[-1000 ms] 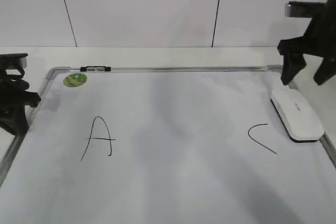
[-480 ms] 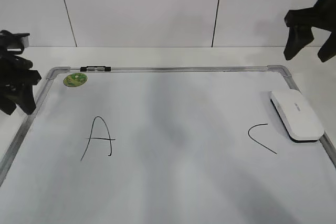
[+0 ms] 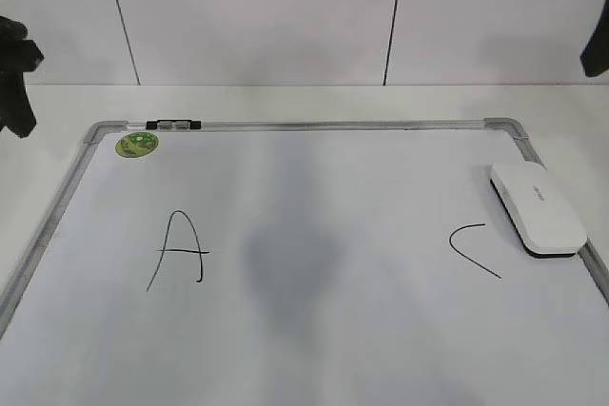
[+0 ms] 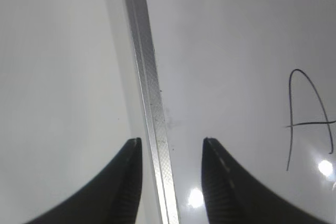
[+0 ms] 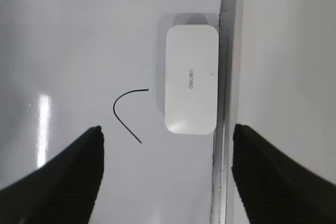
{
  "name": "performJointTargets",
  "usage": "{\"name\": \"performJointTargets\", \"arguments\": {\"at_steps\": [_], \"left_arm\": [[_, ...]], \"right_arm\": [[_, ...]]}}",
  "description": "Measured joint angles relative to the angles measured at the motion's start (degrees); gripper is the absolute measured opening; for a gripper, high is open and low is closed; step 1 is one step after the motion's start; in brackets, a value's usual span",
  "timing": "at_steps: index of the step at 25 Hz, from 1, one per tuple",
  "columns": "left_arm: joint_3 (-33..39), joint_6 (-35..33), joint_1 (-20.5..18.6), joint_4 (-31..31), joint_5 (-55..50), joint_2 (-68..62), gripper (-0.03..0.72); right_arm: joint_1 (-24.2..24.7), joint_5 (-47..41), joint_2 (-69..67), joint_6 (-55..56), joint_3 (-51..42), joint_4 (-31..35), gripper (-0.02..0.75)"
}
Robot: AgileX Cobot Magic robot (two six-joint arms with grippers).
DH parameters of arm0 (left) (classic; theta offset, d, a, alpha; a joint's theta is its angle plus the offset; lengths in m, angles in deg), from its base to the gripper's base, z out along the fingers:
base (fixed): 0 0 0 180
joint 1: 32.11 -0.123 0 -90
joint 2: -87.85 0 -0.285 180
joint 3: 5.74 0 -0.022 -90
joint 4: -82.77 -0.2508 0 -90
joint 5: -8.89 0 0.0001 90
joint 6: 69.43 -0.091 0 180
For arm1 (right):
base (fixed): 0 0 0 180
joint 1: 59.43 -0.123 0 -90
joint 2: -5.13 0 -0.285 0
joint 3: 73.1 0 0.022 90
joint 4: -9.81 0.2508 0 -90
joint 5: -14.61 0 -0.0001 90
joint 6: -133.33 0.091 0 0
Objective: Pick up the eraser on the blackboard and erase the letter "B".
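1. Lying flat at the right edge of the blackboard (image 3: 314, 349), just inside the grey frame: white glossy eraser (image 3: 538, 207), oblong, rounded corners.
2. Spread wide, empty, above it: right gripper (image 5: 167, 174).
3. Parted, empty, raised clear of the frame: left gripper (image 4: 170, 182).

You have a white board (image 3: 314, 330) framed in grey metal, with a green round sticker (image 3: 136, 145) in its far left corner and thin black marker strokes for the "A" (image 3: 178, 250) and the "C" (image 3: 473, 248). Your eraser (image 3: 537, 206) is glossy white over a thin dark base, with faint grey lettering on top. Both grippers, left (image 4: 170, 182) and right (image 5: 167, 171), are black.
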Motion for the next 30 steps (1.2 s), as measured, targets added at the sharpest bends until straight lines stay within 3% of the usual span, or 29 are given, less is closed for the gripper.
{"name": "performJointTargets", "arguments": {"at_steps": [6, 14, 30], "left_arm": [[5.34, 0.84, 0.0, -0.69, -0.68, 11.08, 0.281], [16.68, 0.84, 0.0, -7.3, -1.05, 28.11, 0.279], [35.74, 0.84, 0.0, -7.42, -2.34, 65.44, 0.279]], "right_arm": [[0.0, -0.36, 12.88, 0.11, -8.65, -0.43, 0.584], [0.0, -0.98, 26.18, 0.11, -18.39, -3.44, 0.584], [0.0, -0.7, 55.21, 0.11, -41.35, -2.12, 0.584]]}}
